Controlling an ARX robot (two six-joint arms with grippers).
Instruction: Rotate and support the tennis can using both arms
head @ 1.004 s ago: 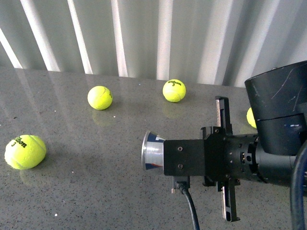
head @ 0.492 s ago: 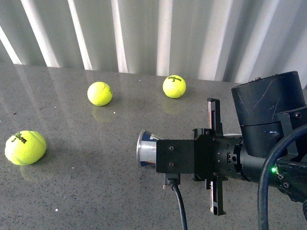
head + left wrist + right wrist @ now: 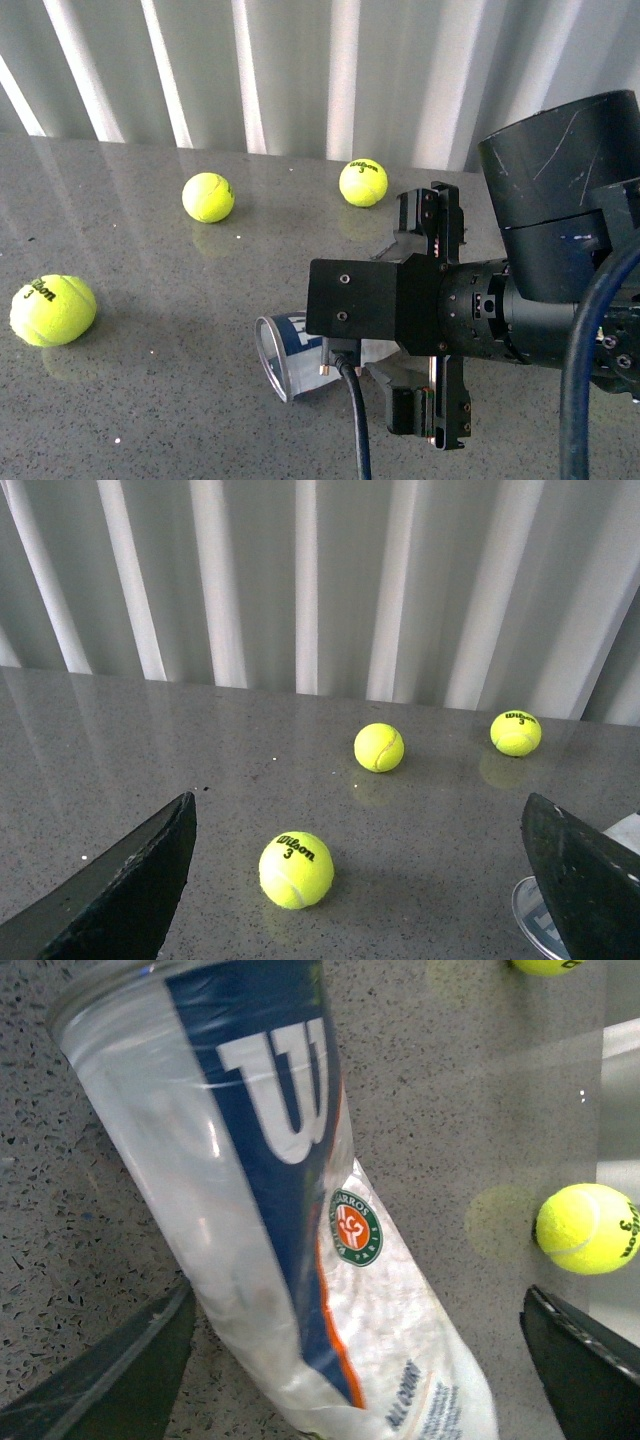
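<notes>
Black right gripper [image 3: 355, 1295]: fingers wide, straddling the can; contact cannot be confirmed.
Tennis can [image 3: 295, 352]: beneath the right gripper, low at the grey table [image 3: 150, 400]. Its rim end has dropped from level to point about 8 o'clock, so rotation is judged under way.
Left gripper [image 3: 357, 802]: fingers wide, empty; support not yet given.
Wilson tennis balls [image 3: 208, 197]: three loose, from 9 round to 1 o'clock of the rim, well apart.

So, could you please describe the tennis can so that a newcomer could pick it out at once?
On the grey speckled table, look under the black right arm. The tennis can lies on its side there, partly hidden by it. Unlike the yellow-green tennis balls nearby, it is a mostly white tube with a navy band and white W.
</notes>
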